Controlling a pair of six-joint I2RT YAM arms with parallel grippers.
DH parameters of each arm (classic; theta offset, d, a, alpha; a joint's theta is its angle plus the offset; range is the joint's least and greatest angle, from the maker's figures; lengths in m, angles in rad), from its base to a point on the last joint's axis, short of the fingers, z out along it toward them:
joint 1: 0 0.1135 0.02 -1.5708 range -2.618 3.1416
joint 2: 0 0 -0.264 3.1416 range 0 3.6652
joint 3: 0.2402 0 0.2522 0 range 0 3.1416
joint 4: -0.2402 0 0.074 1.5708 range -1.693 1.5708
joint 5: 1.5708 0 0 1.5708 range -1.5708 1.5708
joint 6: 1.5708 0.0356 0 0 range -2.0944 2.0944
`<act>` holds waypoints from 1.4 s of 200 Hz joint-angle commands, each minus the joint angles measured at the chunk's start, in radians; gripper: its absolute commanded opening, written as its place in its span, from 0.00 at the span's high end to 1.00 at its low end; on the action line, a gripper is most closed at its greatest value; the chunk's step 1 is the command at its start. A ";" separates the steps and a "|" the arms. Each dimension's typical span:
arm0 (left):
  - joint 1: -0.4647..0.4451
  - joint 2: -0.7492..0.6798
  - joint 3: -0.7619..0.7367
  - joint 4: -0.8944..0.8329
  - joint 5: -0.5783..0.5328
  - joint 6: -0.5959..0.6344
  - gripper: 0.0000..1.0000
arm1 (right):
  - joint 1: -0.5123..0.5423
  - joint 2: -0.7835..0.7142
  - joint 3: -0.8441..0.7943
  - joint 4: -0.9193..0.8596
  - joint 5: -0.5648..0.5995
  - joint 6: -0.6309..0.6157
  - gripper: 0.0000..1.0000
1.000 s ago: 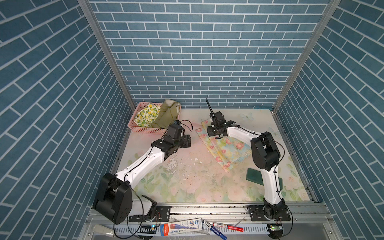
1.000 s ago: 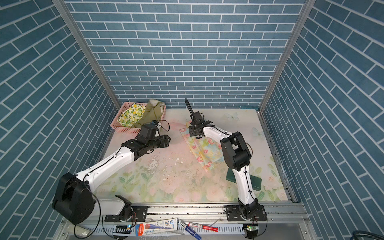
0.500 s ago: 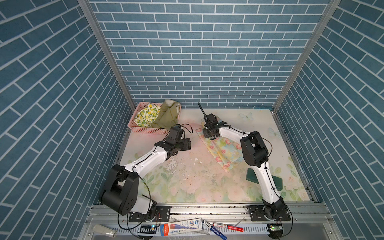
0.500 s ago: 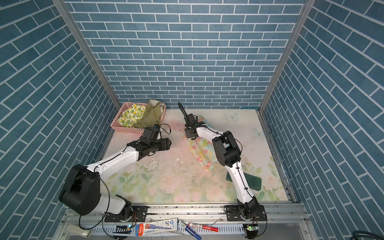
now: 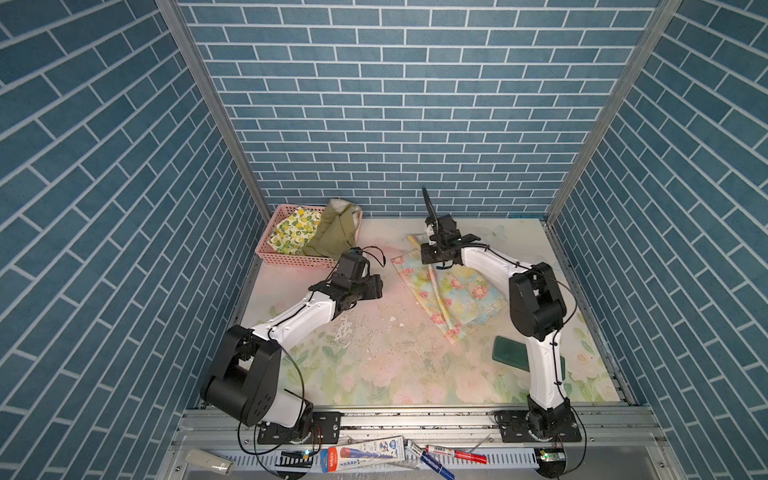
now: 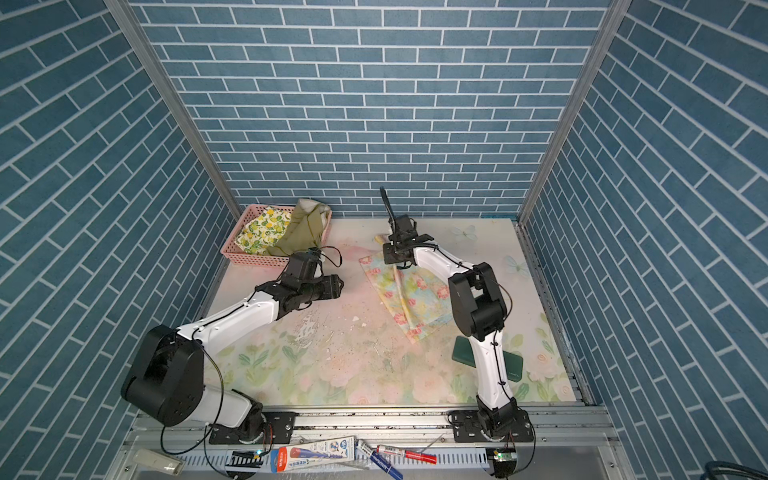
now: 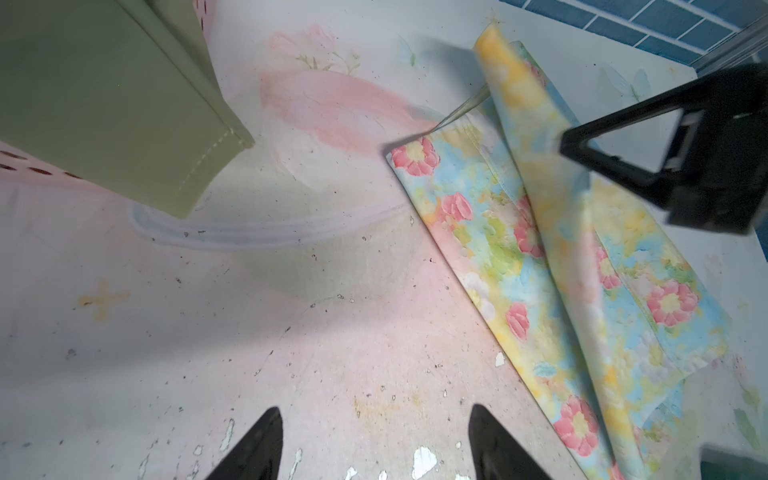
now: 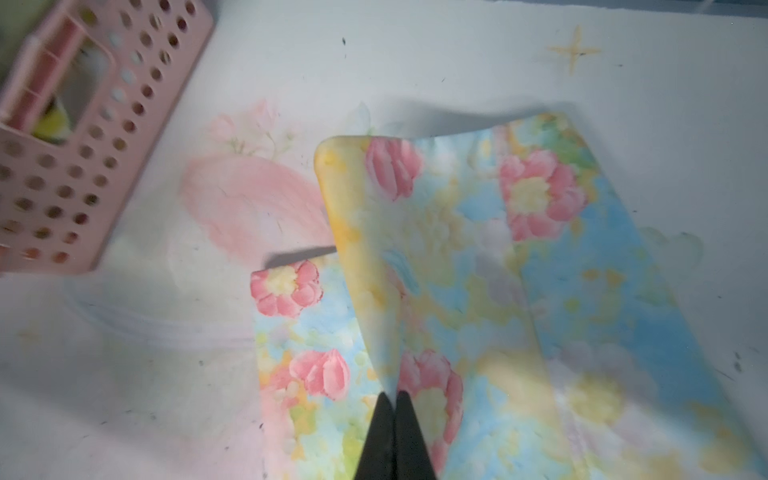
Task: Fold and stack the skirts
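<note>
The lemon skirt (image 5: 293,230) and olive skirt (image 5: 332,235) are lying in the pink basket (image 5: 291,260), the left gripper (image 7: 374,440) is hovering spread and empty beside it, and farther right the right gripper (image 8: 392,399) is pinching the floral skirt (image 5: 455,291) by its edge, probably to fold it across.

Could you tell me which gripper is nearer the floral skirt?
Right. The right gripper is shut on a raised fold of the floral skirt; the left gripper is open over the table beside it, not touching.
</note>
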 commanded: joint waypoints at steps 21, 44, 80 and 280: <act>0.006 0.040 0.022 0.026 0.022 -0.008 0.29 | -0.069 -0.012 -0.078 0.062 -0.199 0.094 1.00; 0.007 0.056 0.028 0.032 0.027 -0.010 0.29 | -0.095 0.028 -0.062 0.063 -0.253 0.128 1.00; 0.008 0.070 0.034 0.031 0.026 -0.010 0.29 | -0.107 0.041 -0.055 0.078 -0.279 0.149 1.00; 0.008 0.086 0.033 0.037 0.030 -0.013 0.29 | -0.249 -0.019 -0.115 0.085 -0.291 0.168 1.00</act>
